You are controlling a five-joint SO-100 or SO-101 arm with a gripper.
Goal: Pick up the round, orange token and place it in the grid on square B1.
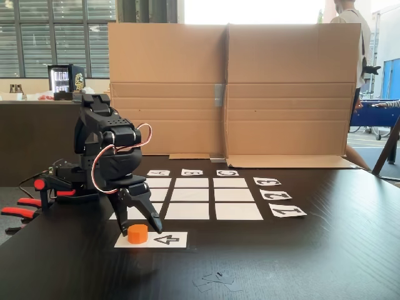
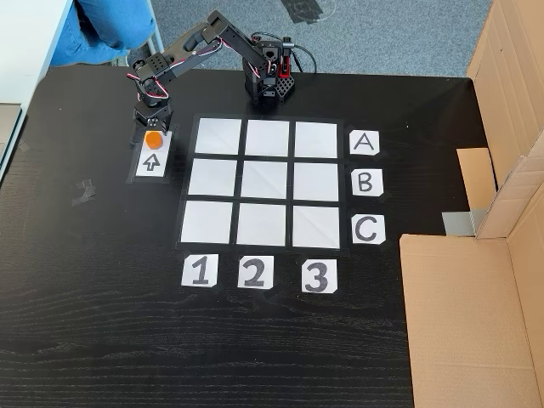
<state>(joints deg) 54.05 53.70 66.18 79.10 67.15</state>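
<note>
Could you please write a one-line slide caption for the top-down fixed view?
Hand poised over the orange token on the arrow strip, beside the empty grid.

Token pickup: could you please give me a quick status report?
Gripper open, low over the token. Token on the arrow strip, not lifted. Square B1 vacant, nothing in the way.
</note>
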